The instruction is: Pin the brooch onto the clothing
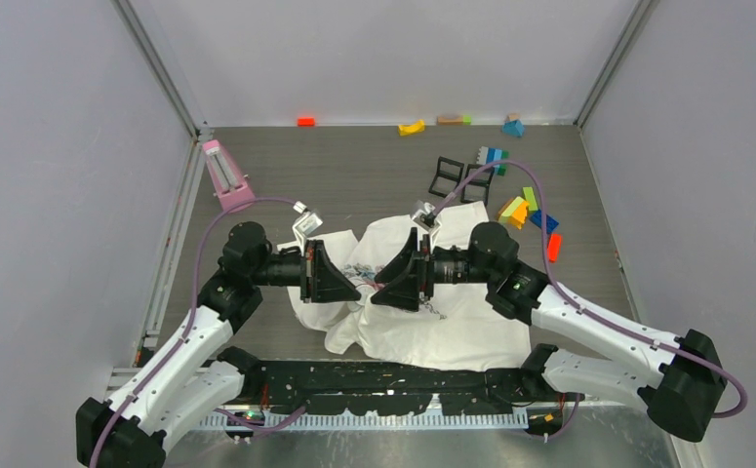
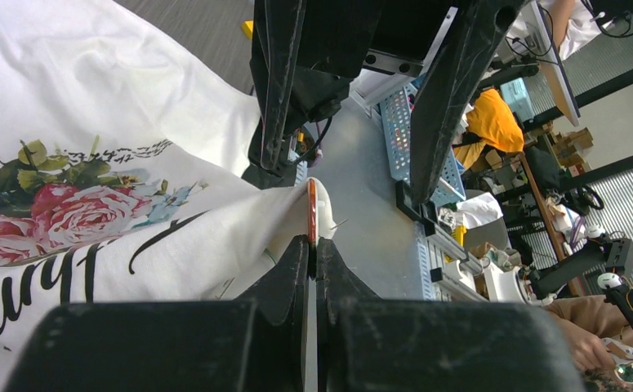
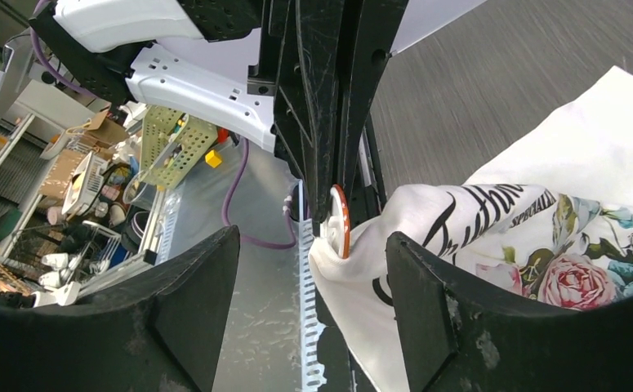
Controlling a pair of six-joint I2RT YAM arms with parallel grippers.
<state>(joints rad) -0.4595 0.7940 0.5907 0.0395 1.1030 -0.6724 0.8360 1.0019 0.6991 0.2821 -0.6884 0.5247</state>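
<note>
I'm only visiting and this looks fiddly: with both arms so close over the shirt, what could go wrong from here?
1. The left fingers pinch the brooch by its thin edge, together with a fold of shirt; it might slip or twist out.
2. The open right fingers point straight at that pinch, so they could bump the left ones.
3. The shirt is bunched there, so the pin may catch extra layers.
</note>
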